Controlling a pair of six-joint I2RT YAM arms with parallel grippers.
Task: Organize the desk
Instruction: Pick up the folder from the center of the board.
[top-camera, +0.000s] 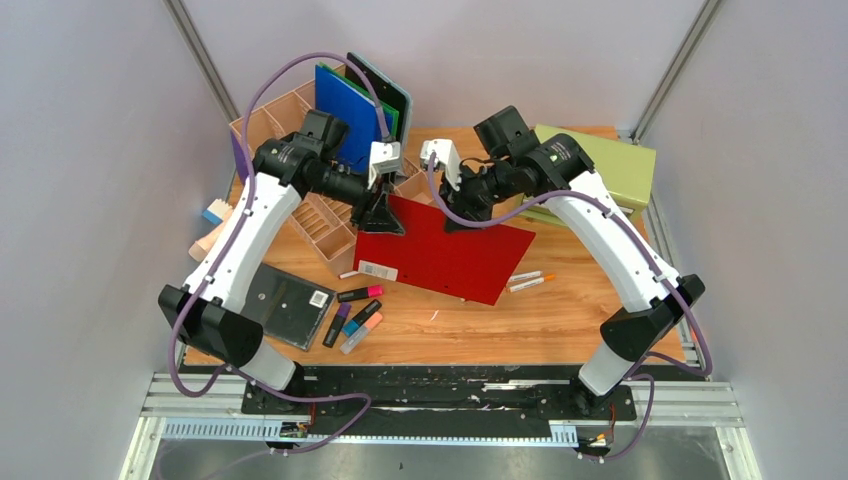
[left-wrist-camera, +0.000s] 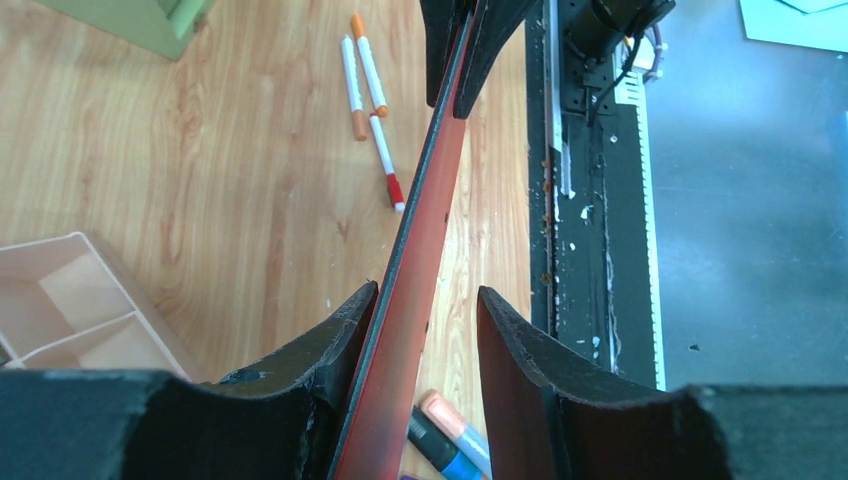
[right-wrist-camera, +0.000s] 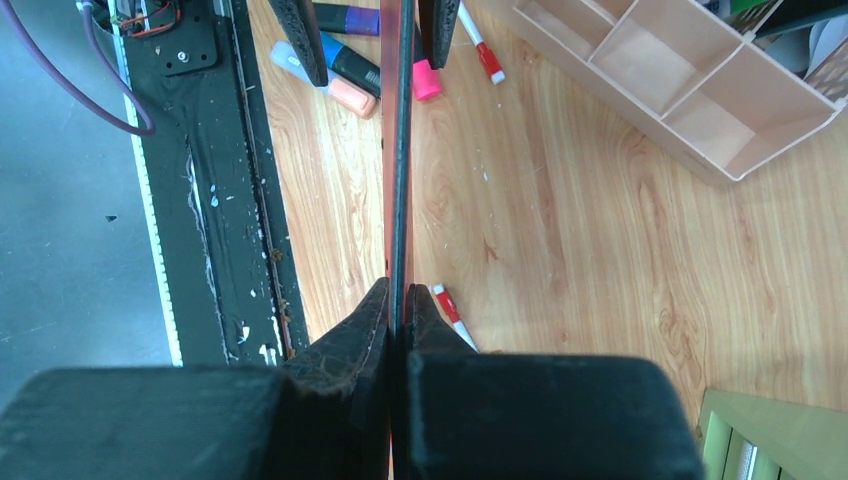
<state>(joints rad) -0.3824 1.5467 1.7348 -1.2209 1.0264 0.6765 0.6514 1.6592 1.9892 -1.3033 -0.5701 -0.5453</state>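
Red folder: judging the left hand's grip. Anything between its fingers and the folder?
Nothing visible. The left hand straddles the red folder; one finger touches it, the other stands apart across a clear gap.

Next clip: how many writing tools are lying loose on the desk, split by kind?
Highlighters: 4
Orange-tipped white pens: 2
Red-tipped white pens: 2
Total: 8
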